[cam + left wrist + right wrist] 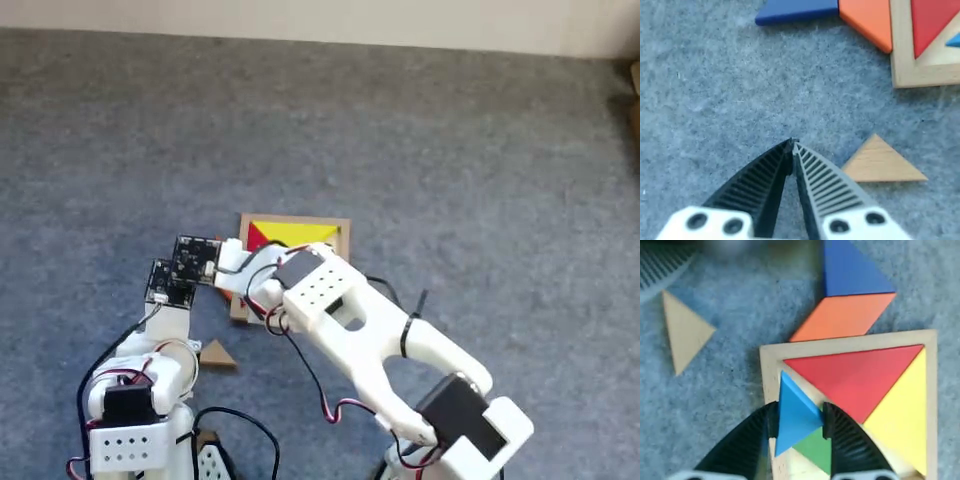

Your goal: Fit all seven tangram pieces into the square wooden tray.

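Overhead, the right arm hangs over the square wooden tray, in which a red triangle and a yellow triangle already lie. The left arm stands beside the tray. A plain wooden triangle lies on the grey carpet near that arm, apart from the tray.

From the left wrist, the left gripper has its two fingers pressed together with nothing between them. The wooden triangle is just beside its tip. Farther ahead lie a dark blue triangle and an orange parallelogram, which touch each other. The parallelogram is close against the outer wall of the tray.

From the right wrist, the right gripper is clamped on a light blue triangle over a corner of the tray, between the red triangle and the wall, with a green piece just beside it. The long edge of this triangle runs nearly parallel to the wall, but one corner seems to overlap the wall. I judge that it must shift slightly toward the red triangle before it can sit flat.
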